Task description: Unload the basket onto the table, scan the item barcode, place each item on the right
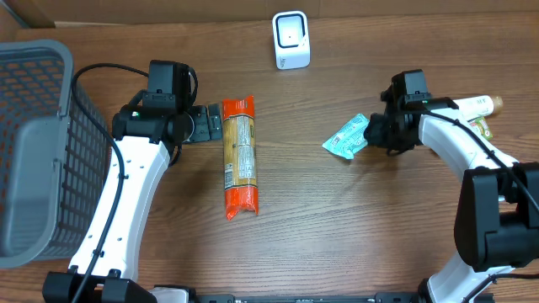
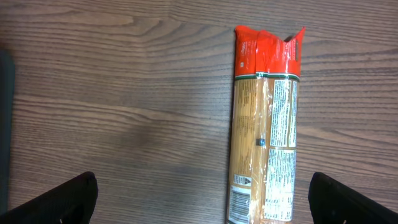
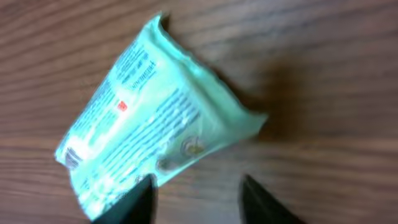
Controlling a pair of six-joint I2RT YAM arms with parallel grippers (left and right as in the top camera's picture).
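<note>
A: Surface first?
B: Tabletop (image 1: 320, 219), dk brown wood-grain, fills the overhead view. Room beyond it not vis.

A: Largest item on it?
B: Grey mesh basket (image 1: 34, 143), far left edge.

A: Arms?
B: Qty 2, white w/ black joints. Left arm (image 1: 126, 194) reaches up from the near edge alongside the basket. Right arm (image 1: 455, 143) bends in from the right.

A: Goods?
B: Spaghetti packet (image 1: 239, 156), long, clear middle, orange-red ends, lying flat left of centre. Teal pouch (image 1: 347, 136), printed, lying flat right of centre, well apart from the packet.

A: Scanner?
B: White scanner (image 1: 291, 39), upright at the far edge, between the two goods.

A: Grippers?
B: Left gripper (image 1: 215, 124) just beside the packet's far end, on the basket side. Fingers wide apart, nothing held. Right gripper (image 3: 202, 199) just beside the pouch. Fingers apart w/ a gap, and the pouch edge is at one fingertip (image 3: 140, 199); contact unclear.

A: Smallest?
B: Green-labelled jar, right edge, partly hidden behind the right arm.
</note>
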